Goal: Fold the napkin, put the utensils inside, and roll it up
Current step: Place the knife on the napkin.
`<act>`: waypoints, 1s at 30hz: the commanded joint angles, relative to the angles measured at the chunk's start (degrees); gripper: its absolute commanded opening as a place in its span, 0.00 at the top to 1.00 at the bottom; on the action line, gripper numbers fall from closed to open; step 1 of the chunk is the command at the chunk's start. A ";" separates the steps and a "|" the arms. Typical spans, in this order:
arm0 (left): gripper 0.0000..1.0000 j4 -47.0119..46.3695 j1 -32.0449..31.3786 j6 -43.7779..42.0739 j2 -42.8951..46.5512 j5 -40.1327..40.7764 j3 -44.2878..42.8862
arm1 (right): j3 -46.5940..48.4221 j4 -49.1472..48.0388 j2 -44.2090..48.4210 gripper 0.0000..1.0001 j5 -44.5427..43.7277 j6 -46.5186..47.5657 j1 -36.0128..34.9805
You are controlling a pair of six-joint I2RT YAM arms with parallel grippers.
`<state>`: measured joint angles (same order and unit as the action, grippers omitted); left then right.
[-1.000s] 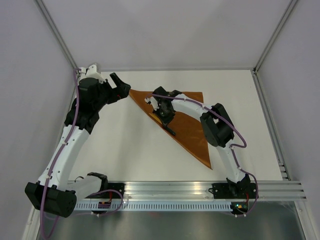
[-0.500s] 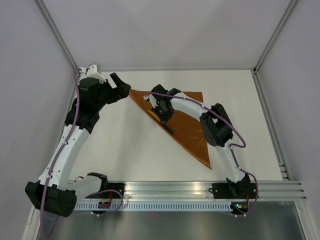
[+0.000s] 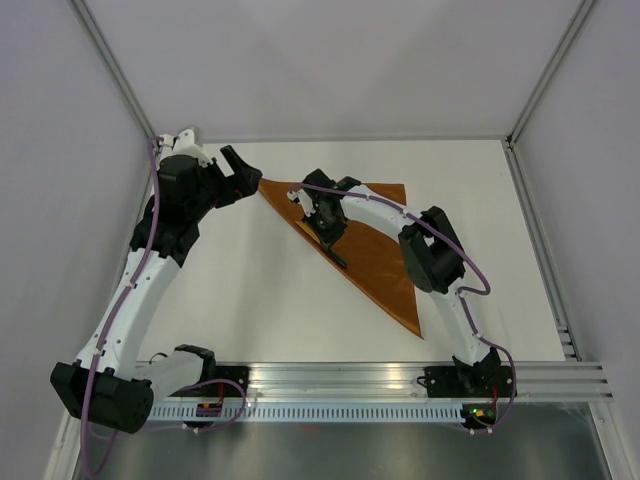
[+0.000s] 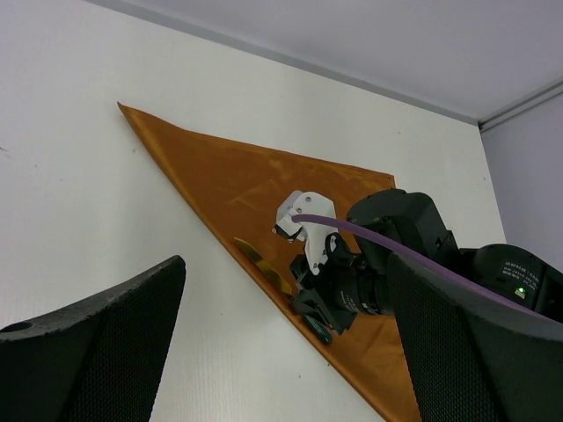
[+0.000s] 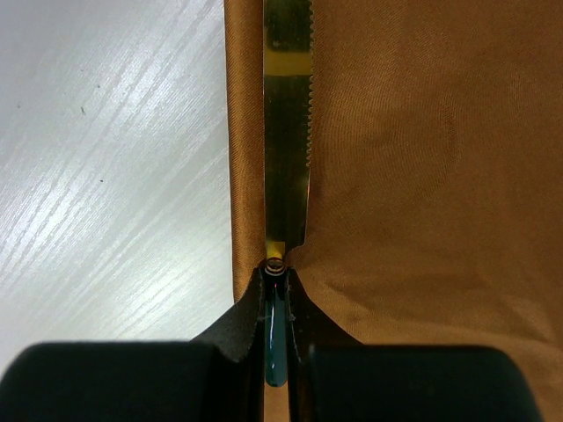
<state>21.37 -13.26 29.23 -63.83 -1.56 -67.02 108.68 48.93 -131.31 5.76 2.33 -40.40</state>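
Along napkin (image 3: 378, 268) edge, right end effector (image 5: 277, 274) tight on knife (image 5: 286, 132); left end effector (image 3: 243, 172) agape.

Bright, even diffuse light, soft faint shadows throughout.

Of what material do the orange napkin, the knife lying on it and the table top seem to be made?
The napkin: thin woven cloth, slightly shiny; fine weave and soft creases show.
The knife: blade probably polished gold-toned metal, mirror-like, with a serrated edge.
The table: matte white, faint wood-like grain; laminate or painted wood, I cannot tell.
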 commanded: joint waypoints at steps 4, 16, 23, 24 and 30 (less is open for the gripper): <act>0.00 -0.45 0.16 -0.49 -0.15 -0.37 -0.65 | 0.74 1.52 -1.76 1.00 -0.40 -2.15 -0.47; 0.00 -0.45 0.25 -0.58 -0.50 -0.37 -0.56 | 0.56 1.43 -2.55 1.00 -0.49 -2.15 -0.38; 0.00 -0.45 0.25 -0.58 -0.68 -0.46 -0.74 | 1.00 1.70 -1.94 0.89 -0.57 -2.15 -0.47; 0.00 -0.45 0.25 -0.58 -0.68 -0.55 -0.74 | 1.09 1.70 -1.85 0.88 -0.49 -2.15 -0.38; 0.00 -0.45 0.16 -0.84 -0.77 -0.72 -1.00 | 2.06 2.31 -0.36 0.75 -0.05 -2.15 -0.38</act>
<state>21.34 -13.26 29.21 -64.27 -1.58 -67.02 108.73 48.93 -132.31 6.59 2.00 -40.40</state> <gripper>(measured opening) 0.994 0.225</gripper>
